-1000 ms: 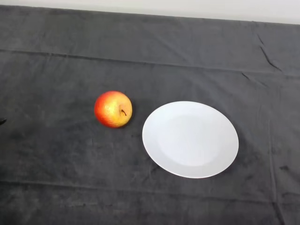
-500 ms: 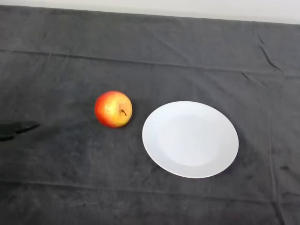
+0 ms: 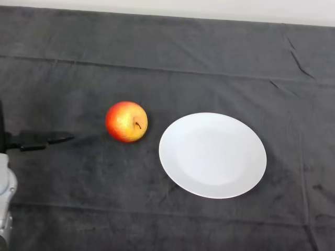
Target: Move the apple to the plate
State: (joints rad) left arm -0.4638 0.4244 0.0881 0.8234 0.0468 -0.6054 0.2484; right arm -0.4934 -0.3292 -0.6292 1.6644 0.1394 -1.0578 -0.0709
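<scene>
Our fingers (image 3: 49, 140) stretch out straight and hold nothing, pointing across the dark surface (image 3: 172, 63) toward the apple (image 3: 126, 122), which sits apart from them and just left of the empty plate (image 3: 212, 155). We judge the reach should run level until hand (image 3: 26, 141) flanks fruit, the silver-grey arm (image 3: 5, 204) trailing at lower left.
</scene>
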